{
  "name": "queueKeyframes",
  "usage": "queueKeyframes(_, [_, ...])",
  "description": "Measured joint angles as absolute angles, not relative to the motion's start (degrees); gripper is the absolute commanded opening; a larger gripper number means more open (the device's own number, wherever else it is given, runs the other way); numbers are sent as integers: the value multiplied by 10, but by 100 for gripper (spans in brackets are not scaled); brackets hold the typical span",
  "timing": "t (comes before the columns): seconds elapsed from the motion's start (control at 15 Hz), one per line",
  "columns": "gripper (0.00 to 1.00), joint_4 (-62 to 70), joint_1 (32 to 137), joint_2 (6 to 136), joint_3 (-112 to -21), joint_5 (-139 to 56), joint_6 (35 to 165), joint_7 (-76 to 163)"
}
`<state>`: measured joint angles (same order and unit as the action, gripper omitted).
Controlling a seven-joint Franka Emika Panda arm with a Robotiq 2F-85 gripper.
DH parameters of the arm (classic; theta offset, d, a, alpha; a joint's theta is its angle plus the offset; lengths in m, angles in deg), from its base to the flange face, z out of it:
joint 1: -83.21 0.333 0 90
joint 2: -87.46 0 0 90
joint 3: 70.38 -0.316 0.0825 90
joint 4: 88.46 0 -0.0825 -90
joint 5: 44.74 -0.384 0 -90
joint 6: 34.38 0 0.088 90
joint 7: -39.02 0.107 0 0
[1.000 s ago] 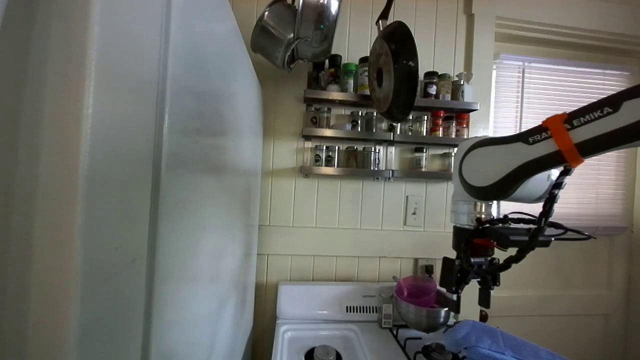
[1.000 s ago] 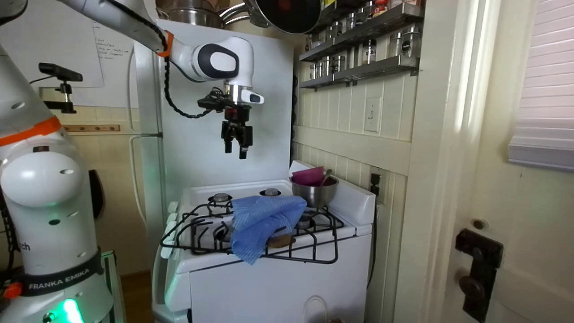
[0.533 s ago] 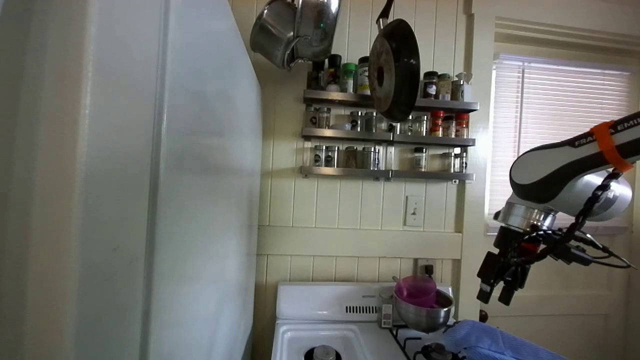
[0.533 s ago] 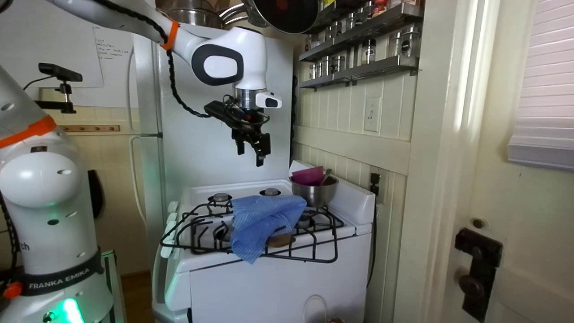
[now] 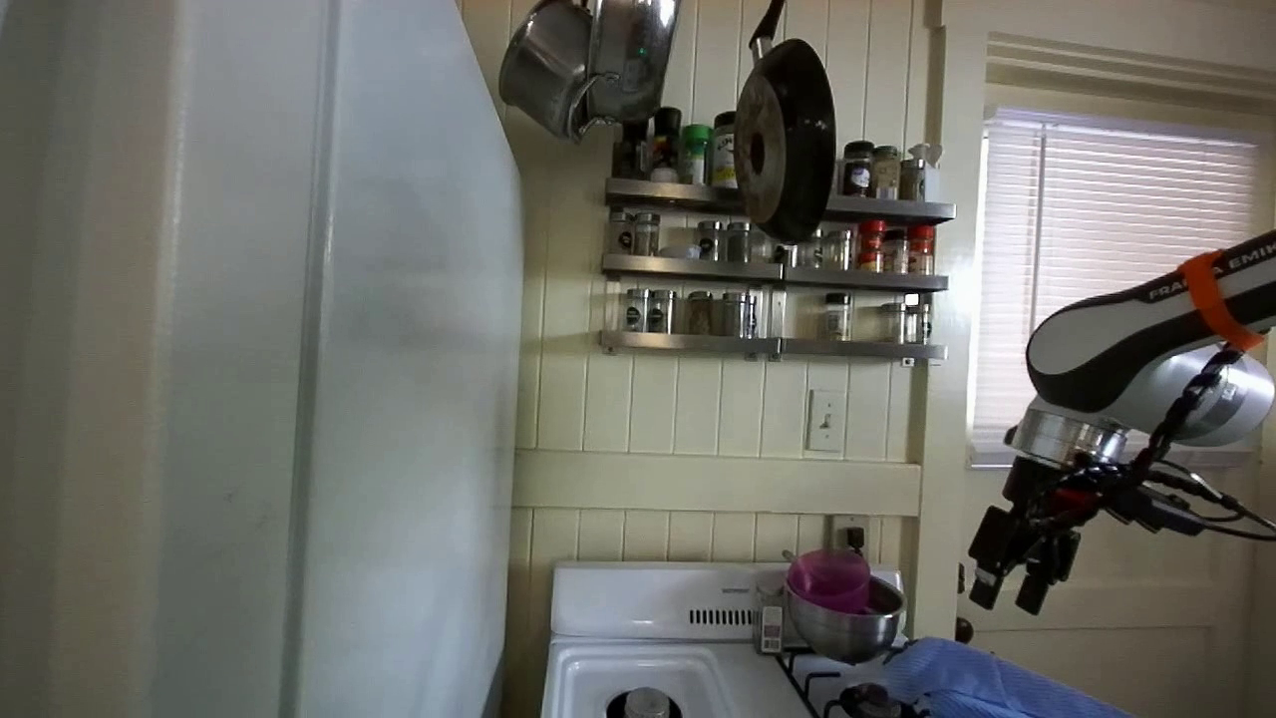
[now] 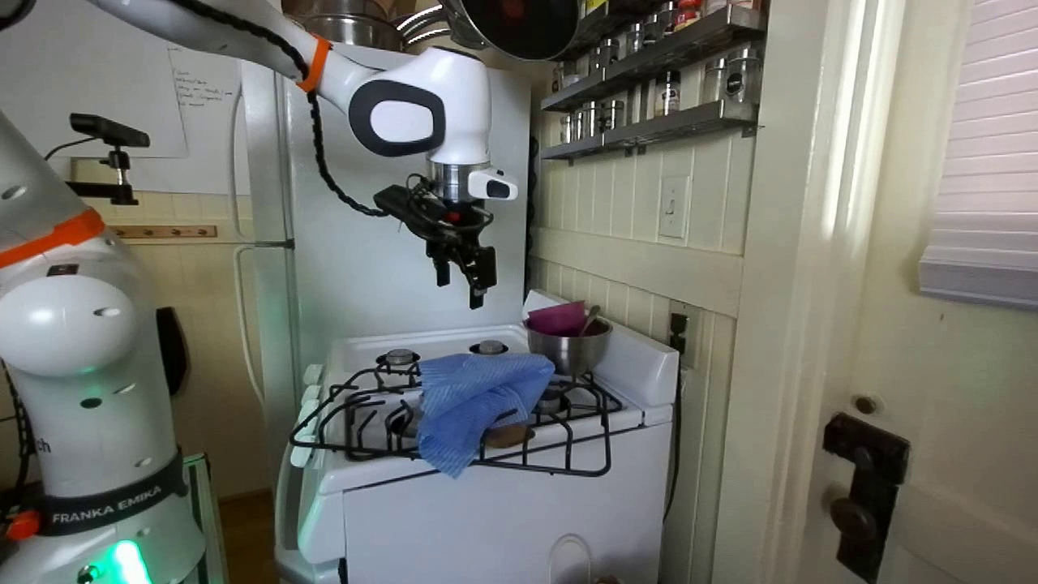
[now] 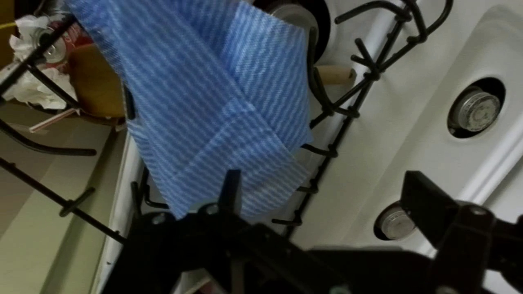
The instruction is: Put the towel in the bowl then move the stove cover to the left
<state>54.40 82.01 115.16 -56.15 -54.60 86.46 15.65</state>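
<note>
Aloft, gripper (image 6: 459, 290): fingers (image 7: 231, 190) spread wide, nothing between them; we suppose they stand so for a grab at the towel (image 6: 478, 397).
Towel: rumpled over the grate (image 7: 372, 75), one corner drooping past its outer bar; not in the bowl (image 5: 829, 581), so we call the first step undone.
Wooden handle (image 7: 334, 74): its end pokes from under the towel; we fear it may snag in a lift.
Bowl: purple, tilted inside the pot (image 5: 847, 638), perhaps because something beneath keeps it from lying flat; a utensil (image 6: 591, 318) leans out beside it.
Grate: juts past the side of the stove (image 6: 503, 519); we take it for the stove cover and judge that the towel, lying on top, must go first.
Wall (image 5: 718, 399): frying pan (image 5: 786, 140) and hung pots (image 5: 633, 65) up high, we think to spare room below.
Count, stove: we tally one towel, one bowl, one pot, one grate; two bare burners (image 6: 400, 357), at least one more under the grate.
Count, wall: one frying pan, two hung pots, three shelf levels (image 5: 688, 342).
</note>
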Motion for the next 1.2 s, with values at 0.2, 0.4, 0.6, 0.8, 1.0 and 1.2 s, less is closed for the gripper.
queueKeyframes(0.2, [100,544,805,1130,-531,-556,865,130])
queueKeyframes(0.4, [100,544,805,1095,-497,-587,865,73])
queueKeyframes(0.6, [100,539,804,1060,-480,-617,865,23])
queueKeyframes(0.8, [100,526,796,1032,-475,-628,865,-9])
queueKeyframes(1.0, [100,510,782,1013,-476,-629,864,-26])
queueKeyframes(1.2, [100,499,770,1000,-477,-629,864,-37])
